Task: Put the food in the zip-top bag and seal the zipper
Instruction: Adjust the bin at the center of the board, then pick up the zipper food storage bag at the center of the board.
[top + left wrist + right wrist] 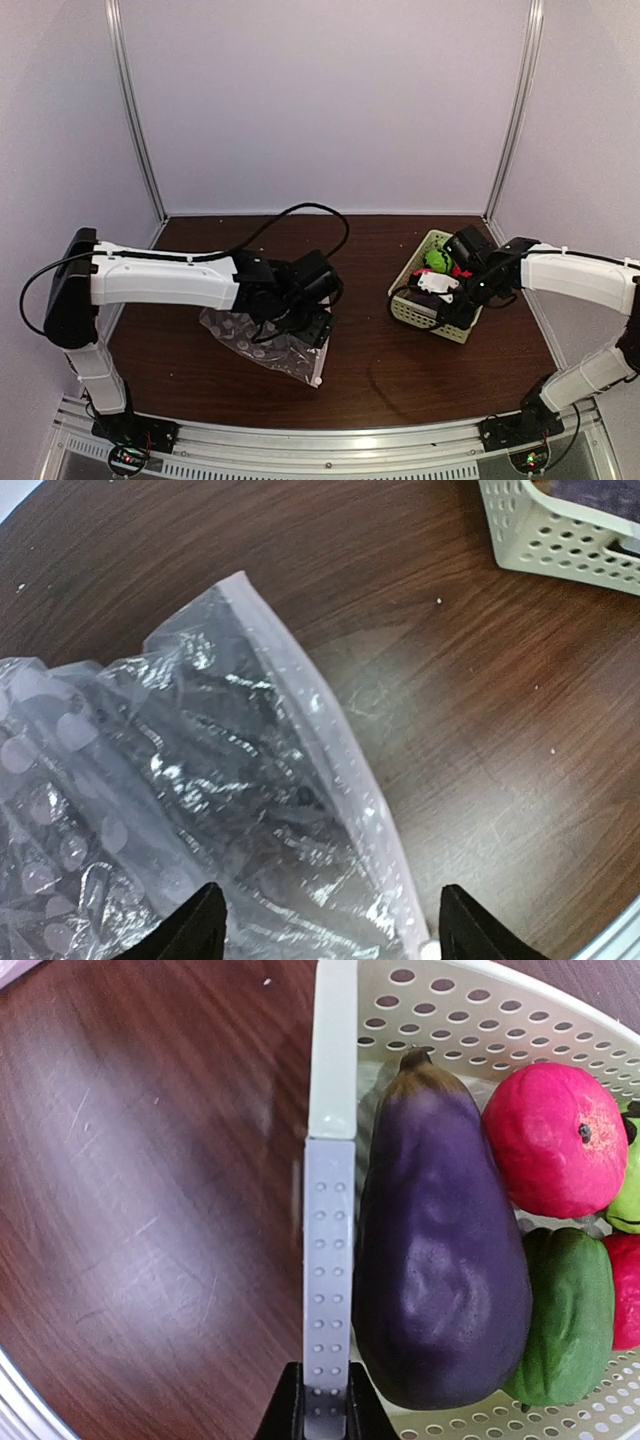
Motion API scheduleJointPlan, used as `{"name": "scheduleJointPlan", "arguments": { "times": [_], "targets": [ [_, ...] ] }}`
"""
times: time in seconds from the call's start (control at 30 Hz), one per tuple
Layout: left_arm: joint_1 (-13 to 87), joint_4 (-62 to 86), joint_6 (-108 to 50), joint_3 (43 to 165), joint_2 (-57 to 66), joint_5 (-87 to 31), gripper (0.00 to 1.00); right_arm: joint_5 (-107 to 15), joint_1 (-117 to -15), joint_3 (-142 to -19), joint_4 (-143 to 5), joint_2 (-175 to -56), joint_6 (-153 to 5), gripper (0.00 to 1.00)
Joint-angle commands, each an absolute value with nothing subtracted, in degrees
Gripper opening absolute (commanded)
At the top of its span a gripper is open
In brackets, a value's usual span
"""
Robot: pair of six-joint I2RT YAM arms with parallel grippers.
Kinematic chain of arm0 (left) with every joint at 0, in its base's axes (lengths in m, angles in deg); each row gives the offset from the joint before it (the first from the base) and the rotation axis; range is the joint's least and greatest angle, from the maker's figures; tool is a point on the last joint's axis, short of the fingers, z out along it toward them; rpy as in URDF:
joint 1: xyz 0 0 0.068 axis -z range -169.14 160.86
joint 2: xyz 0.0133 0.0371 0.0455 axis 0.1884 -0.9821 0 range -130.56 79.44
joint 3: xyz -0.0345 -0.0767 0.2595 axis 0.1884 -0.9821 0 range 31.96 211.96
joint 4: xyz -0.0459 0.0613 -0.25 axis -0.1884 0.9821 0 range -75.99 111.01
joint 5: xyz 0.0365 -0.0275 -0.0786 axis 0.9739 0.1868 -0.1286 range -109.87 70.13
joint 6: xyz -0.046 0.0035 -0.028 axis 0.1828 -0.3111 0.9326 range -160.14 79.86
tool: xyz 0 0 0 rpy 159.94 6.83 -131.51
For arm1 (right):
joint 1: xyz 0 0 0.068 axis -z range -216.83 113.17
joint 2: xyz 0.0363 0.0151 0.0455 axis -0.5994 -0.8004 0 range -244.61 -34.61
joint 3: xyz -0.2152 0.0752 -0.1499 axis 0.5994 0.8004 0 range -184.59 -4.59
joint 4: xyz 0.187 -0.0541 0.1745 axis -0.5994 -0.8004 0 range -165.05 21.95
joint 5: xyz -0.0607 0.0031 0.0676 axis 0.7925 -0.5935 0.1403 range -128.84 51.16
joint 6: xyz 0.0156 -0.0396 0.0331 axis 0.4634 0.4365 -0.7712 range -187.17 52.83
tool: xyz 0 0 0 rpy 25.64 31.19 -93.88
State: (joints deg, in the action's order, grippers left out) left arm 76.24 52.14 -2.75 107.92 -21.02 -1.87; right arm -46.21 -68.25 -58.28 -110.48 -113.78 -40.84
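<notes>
My right gripper (325, 1405) is clamping tight on the basket (331, 1060) wall, beside the food (440, 1260) lying inside; I should be steadying it, not dragging. My left gripper (330, 930) is hovering wide open, empty, over the bag (200, 780) mouth on the table (480, 700).

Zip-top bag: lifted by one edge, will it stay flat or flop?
Probably floppy: the zip-top bag is thin, crinkled film lying slack on the table. Its glossy surface may slip when pinched. It looks empty, so likely very light.
</notes>
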Motion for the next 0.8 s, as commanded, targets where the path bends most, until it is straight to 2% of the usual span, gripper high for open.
{"name": "scheduleJointPlan", "arguments": {
  "times": [0.0, 0.07, 0.1, 0.17, 0.3, 0.53, 0.77],
  "targets": [
    [77.62, 56.21, -0.13, 118.33, -31.04, 0.94, 0.75, -43.08, -68.43, -52.34, -113.33, -106.32, -34.23, 0.0],
    [77.89, 58.81, 0.34, 123.28, -35.24, 2.51, 0.75, -44.1, -68.47, -50.44, -115.02, -103.44, -32.69, 0.01],
    [77.91, 59.55, 0.31, 125.29, -36.97, 2.84, 0.75, -44.91, -68.47, -49.69, -115.78, -102.07, -32.2, 0.05],
    [78.0, 61.58, 0.2, 128.88, -40.0, 4.53, 0.75, -44.85, -68.49, -48.69, -116.28, -99.18, -31.28, 0.2],
    [78.17, 70.03, 0.32, 137.98, -47.08, 11.26, 0.74, -43.95, -68.48, -48.3, -115.05, -94.69, -32.15, 0.38],
    [78.43, 77.37, 1.23, 144.74, -54.69, 14.93, 0.68, -44.33, -68.48, -49.81, -115.19, -93.19, -32.11, 0.42],
    [78.62, 80.01, 2.39, 145.14, -56.53, 16.47, 0.58, -45.5, -68.48, -51.36, -114.63, -93.87, -32.26, 0.42]
  ]
}}
